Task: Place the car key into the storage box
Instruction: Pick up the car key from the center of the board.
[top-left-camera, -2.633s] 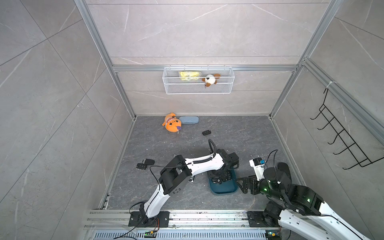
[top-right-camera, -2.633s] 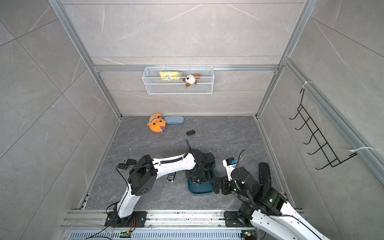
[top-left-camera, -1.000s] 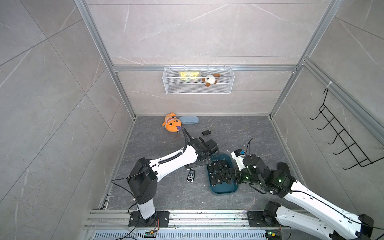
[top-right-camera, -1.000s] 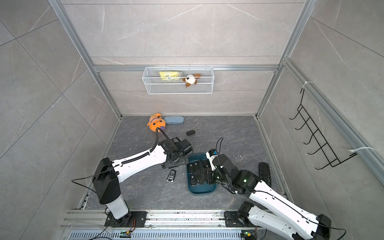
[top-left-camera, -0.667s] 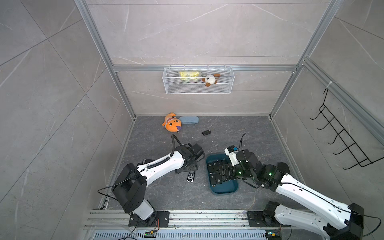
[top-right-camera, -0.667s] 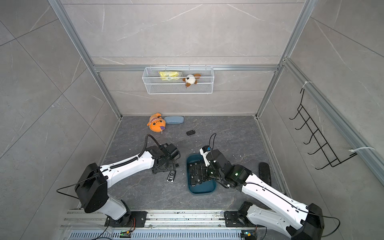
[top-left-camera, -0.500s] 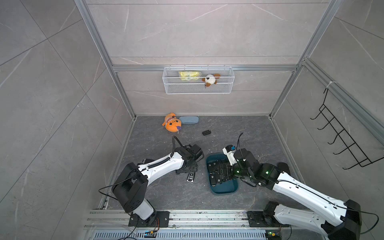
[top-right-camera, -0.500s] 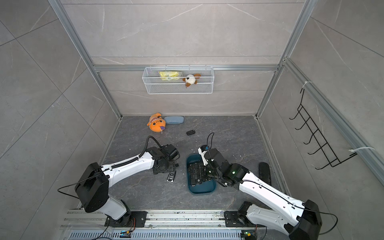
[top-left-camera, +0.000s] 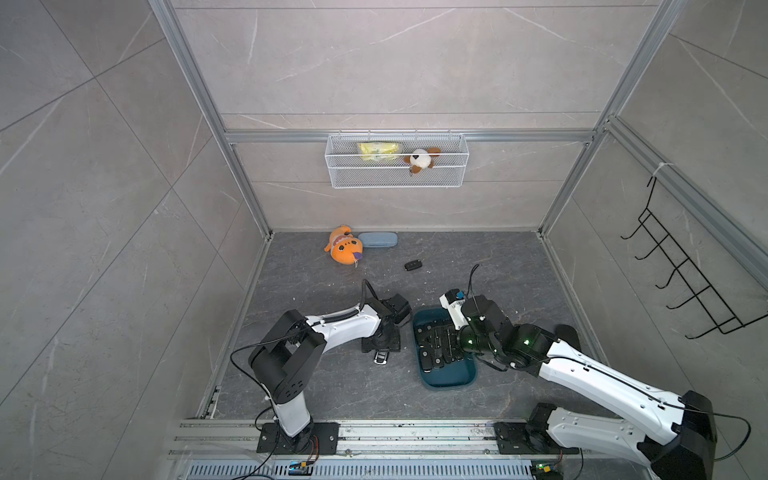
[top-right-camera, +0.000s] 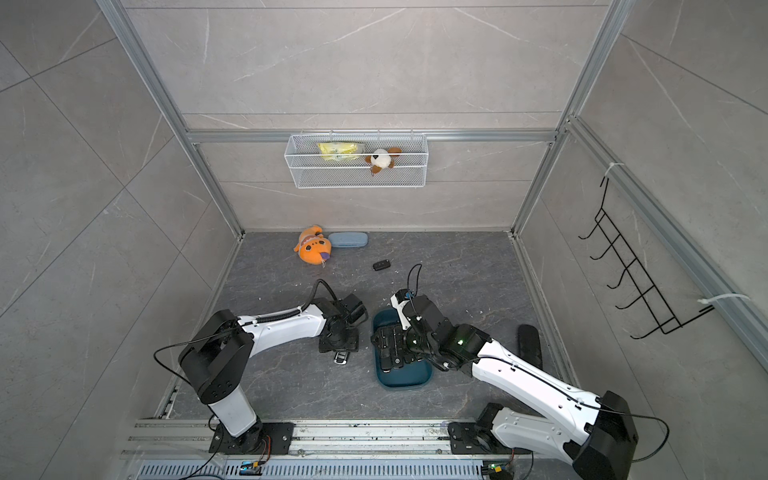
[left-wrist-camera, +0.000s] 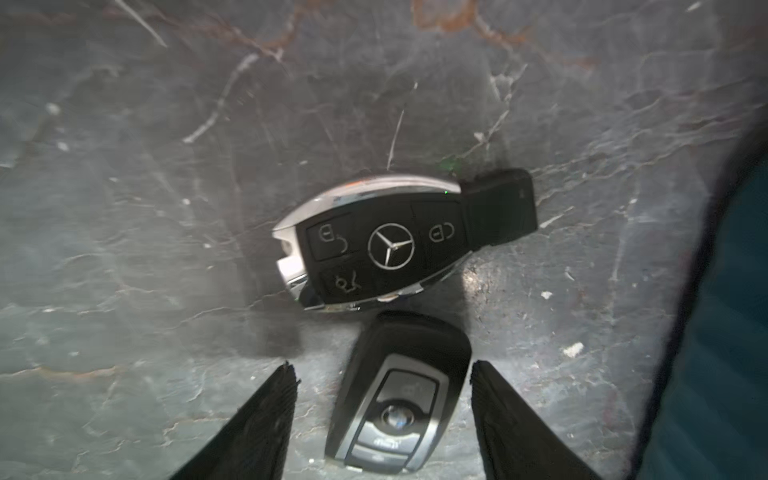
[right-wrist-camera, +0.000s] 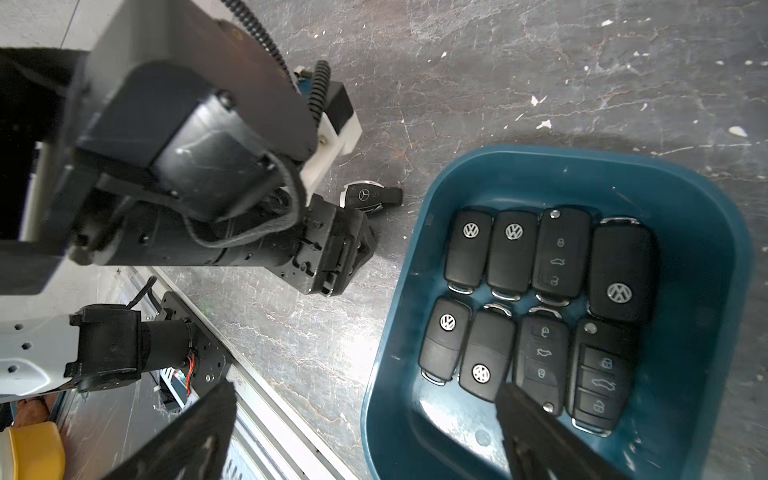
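Now | left gripper (left-wrist-camera: 382, 365): jaws half spread astride the car key (left-wrist-camera: 395, 399), not touching, lined up to pinch its sides | car key: on floor (left-wrist-camera: 124, 208) near front edge, beside storage box (right-wrist-camera: 702, 216) | right gripper (right-wrist-camera: 365, 388): jaws wide, empty, over box.

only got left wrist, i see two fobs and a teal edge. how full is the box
observer: the storage box holds eight black fobs, two rows of four.
operator: other keys on the floor besides my two
observer: three more, two at the left, mostly hidden by the left arm, and a black key lying alone farther back, toward the orange plush.
operator: where's the right gripper
observer: the right gripper hangs open above the box, holding nothing.
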